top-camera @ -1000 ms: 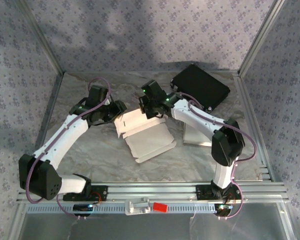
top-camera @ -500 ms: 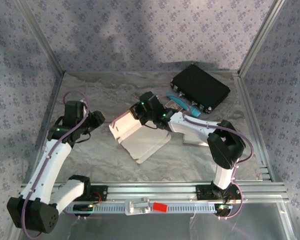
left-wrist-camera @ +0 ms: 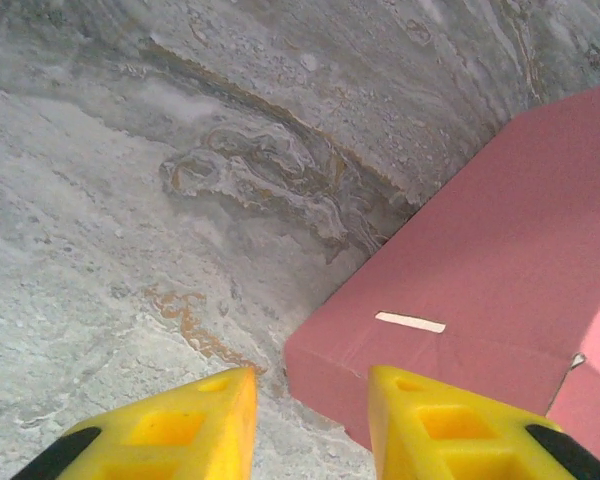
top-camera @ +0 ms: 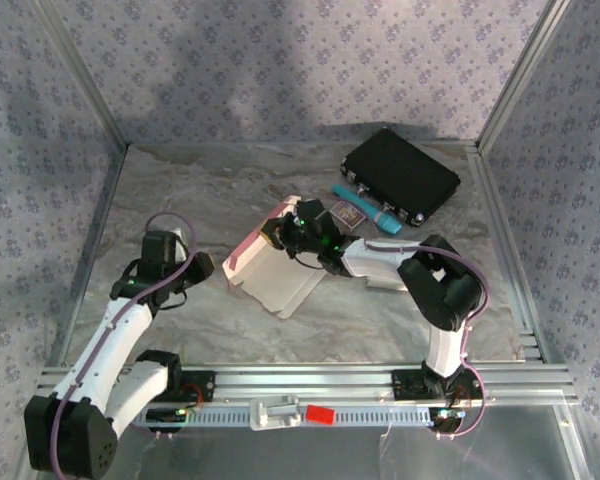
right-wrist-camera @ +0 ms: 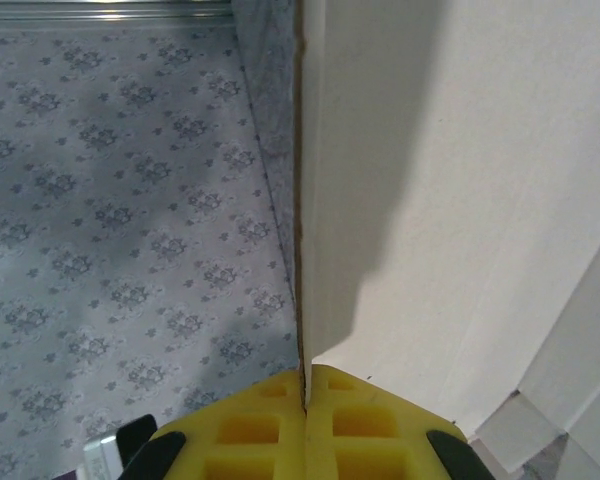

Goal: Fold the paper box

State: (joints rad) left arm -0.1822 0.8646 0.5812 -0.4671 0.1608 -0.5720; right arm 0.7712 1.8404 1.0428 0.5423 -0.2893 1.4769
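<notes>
Here the right end effector (top-camera: 278, 233) is clamped shut on the thin edge of an upright white panel of the paper box (top-camera: 280, 282). The right wrist view shows the board pinched between its yellow fingers (right-wrist-camera: 230, 435), so the step in hand looks like raising that side wall and creasing it. To do it well, I judge the grip should sit close to the panel's edge and swing about the fold line rather than pull. The box is light and lies loose on the table (top-camera: 180, 200), so a straight tug would likely drag the whole sheet instead of bending it. The left end effector (left-wrist-camera: 310, 420) is open and empty, its jaws apart, low over the table and just short of the box's pink outer corner. From there it seems well placed to press that corner down or brace the base while the wall comes up. The box lies near the middle of the table, partly unfolded, pink outside and white inside, with its far edge tipped up. Beyond it to the right lie a blue tool (top-camera: 372, 211) and a black case (top-camera: 400, 175), near the raised panel but apart from it, so that side offers less room for a swing. Open room lies to the left and toward the near rail (top-camera: 310, 380), with the patterned walls (top-camera: 280, 70) well away.
</notes>
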